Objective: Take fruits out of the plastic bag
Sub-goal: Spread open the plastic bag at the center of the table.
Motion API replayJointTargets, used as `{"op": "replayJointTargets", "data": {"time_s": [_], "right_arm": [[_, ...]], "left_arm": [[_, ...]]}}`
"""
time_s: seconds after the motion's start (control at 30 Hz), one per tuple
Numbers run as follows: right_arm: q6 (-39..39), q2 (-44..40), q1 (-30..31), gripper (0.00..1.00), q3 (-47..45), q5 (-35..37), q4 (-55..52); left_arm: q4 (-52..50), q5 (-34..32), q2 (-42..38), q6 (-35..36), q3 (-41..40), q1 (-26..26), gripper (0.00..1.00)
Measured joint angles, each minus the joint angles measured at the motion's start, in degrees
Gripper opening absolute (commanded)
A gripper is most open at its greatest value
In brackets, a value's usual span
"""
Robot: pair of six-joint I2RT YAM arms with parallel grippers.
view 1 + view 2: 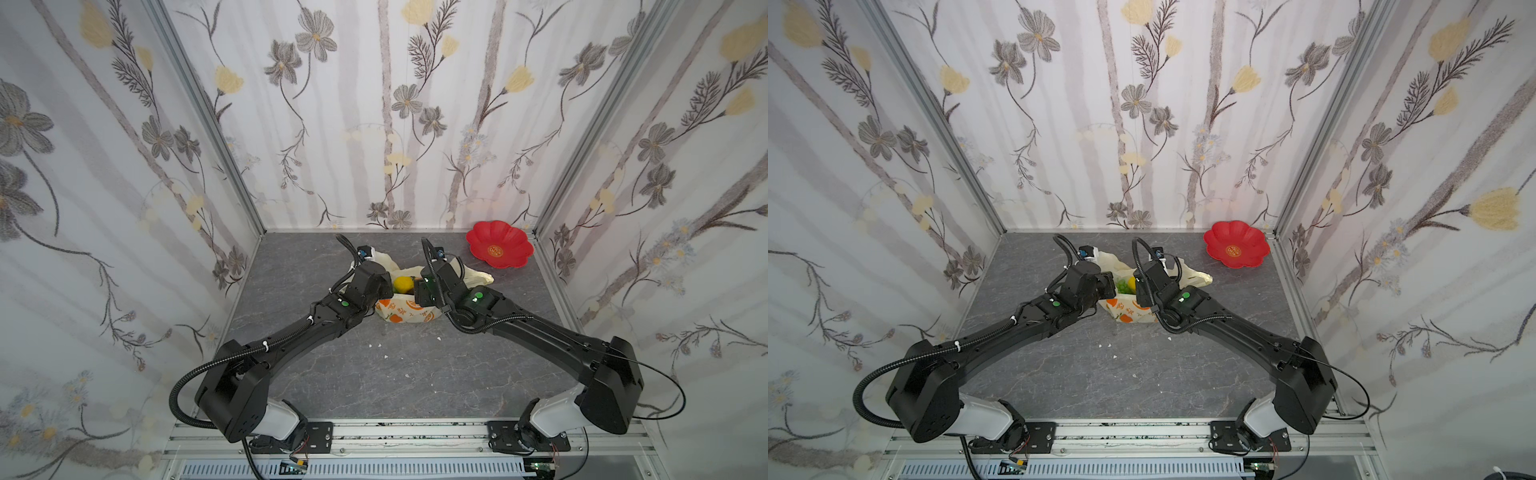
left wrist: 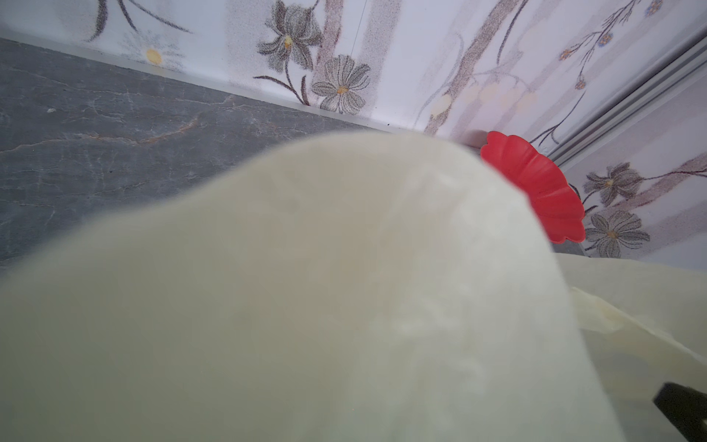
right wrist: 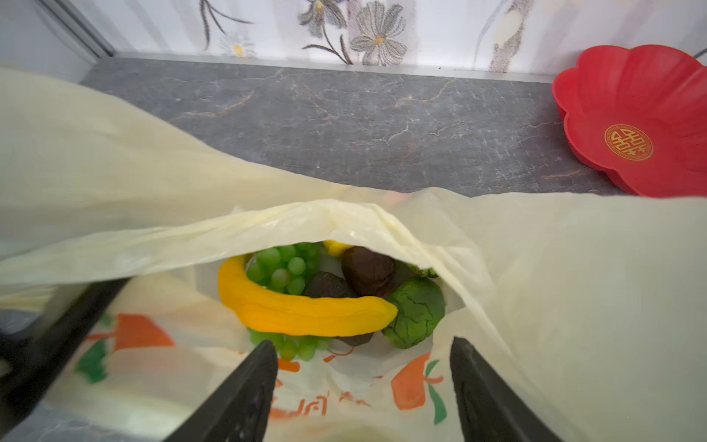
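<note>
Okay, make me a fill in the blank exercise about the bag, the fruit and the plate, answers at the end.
1. Inside the plastic bag, the banana curves around a bunch of green ____.
2. The flower-shaped plate is coloured ____.
3. On the right gripper, the jaws are ____, not shut.
Answers: grapes; red; open.

Plastic bag (image 1: pixel 405 309) at mid-table (image 1: pixel 374 374) between my two arms, plate (image 1: pixel 498 244) well behind it to the right, in the back corner, banana (image 3: pixel 306 312) in the bag lying across the grape bunch (image 3: pixel 281 269), bumpy citrus (image 3: pixel 419 312) touching the banana's tip, my right gripper (image 3: pixel 362 344) just before the bag's mouth.
</note>
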Motion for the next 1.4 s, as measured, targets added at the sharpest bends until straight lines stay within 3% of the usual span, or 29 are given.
{"op": "replayJointTargets", "data": {"time_s": [0.53,0.6,0.7,0.87,0.97,1.4], "right_arm": [[-0.4,10.7,-9.6,0.87,3.3,6.7,-2.6],[-0.5,12.4,-10.6,0.82,3.7,6.4,-2.5],[-0.5,14.5,-12.3,0.65,3.8,3.5,-1.4],[-0.5,15.3,-13.1,0.19,3.5,-5.5,3.7],[-0.7,13.1,-13.2,0.0,0.4,-12.2,8.8],[3.6,-6.7,-21.1,0.0,-23.2,-42.5,37.3]], "left_arm": [[0.1,1.1,-0.9,0.0,-1.6,-0.7,0.0],[0.3,1.2,-0.6,-0.2,-1.8,-0.7,0.0],[0.5,1.7,-0.2,-0.5,-2.3,-0.7,0.0],[1.0,3.4,1.2,-1.6,-3.1,0.2,0.0],[1.3,4.4,1.6,-2.0,-3.8,2.2,0.0],[3.8,14.5,5.3,-6.3,-4.3,21.3,0.0]]}}
